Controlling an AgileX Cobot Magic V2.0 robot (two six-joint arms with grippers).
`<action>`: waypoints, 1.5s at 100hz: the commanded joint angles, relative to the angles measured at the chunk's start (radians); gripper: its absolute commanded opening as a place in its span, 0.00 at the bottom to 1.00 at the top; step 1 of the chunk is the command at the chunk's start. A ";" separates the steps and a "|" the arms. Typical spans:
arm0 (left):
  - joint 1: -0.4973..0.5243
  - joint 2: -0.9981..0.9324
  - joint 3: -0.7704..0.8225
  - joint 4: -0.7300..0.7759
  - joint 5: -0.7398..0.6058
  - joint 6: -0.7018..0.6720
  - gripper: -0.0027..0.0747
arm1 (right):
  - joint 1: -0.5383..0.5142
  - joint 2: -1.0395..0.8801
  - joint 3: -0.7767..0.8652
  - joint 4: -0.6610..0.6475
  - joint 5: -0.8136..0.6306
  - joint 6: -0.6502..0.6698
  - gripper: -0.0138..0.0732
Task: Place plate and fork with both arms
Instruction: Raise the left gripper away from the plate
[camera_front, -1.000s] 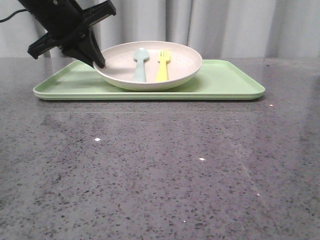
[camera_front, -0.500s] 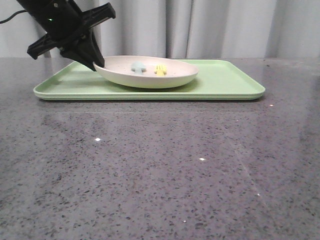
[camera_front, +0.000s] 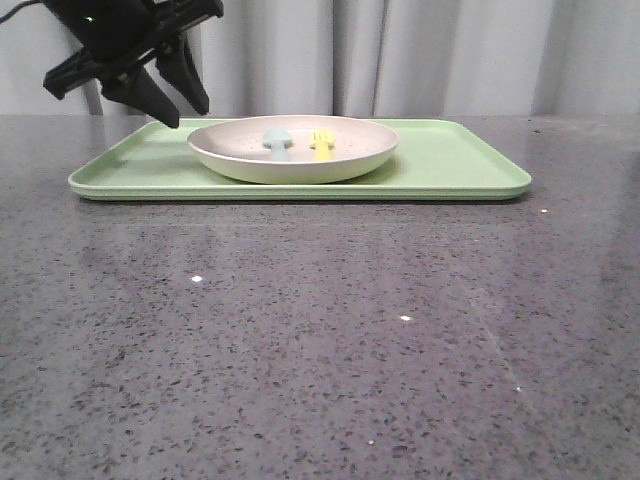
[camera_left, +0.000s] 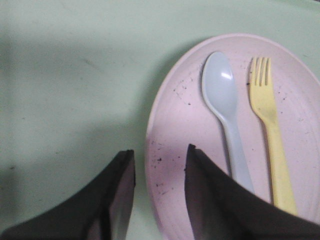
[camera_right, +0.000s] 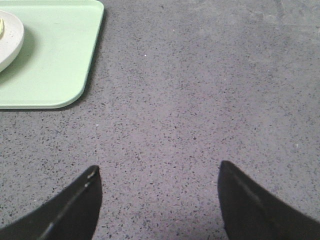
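- plate (camera_front: 292, 150) sits flat on the light-green tray (camera_front: 450, 165), left of tray center; cream-pink inside with dark specks, paler outside
- fork (camera_left: 270, 134) lies in the plate, yellow, tines pointing away from the robot; just beside the pale blue spoon (camera_left: 226, 115), not touching; fork on the right, spoon on the left in front view
- left hand (camera_front: 168, 98) hovers above the tray just off the plate's left rim, open, fingers apart, gripping nothing; clear of the plate in front view
- left wrist view: 2 dark fingers (camera_left: 117, 200), 1 over bare tray, 1 over the plate's inner edge, rim between them
- right hand (camera_right: 157, 200) open, 2 fingers wide apart, nothing between them; over the bare table (camera_right: 210, 90), off the tray's right corner; not seen in front view
- tray rests on the grey speckled table, toward the far edge, grey curtain (camera_front: 420, 55) behind
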 joint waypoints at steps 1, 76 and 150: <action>0.004 -0.103 -0.032 0.040 -0.018 0.002 0.36 | -0.005 0.010 -0.041 0.002 -0.062 -0.010 0.73; 0.004 -0.674 0.519 0.225 -0.187 0.002 0.36 | 0.206 0.462 -0.563 0.007 0.136 -0.010 0.73; 0.004 -1.013 0.774 0.244 -0.193 0.002 0.36 | 0.436 1.050 -1.158 0.033 0.317 0.010 0.73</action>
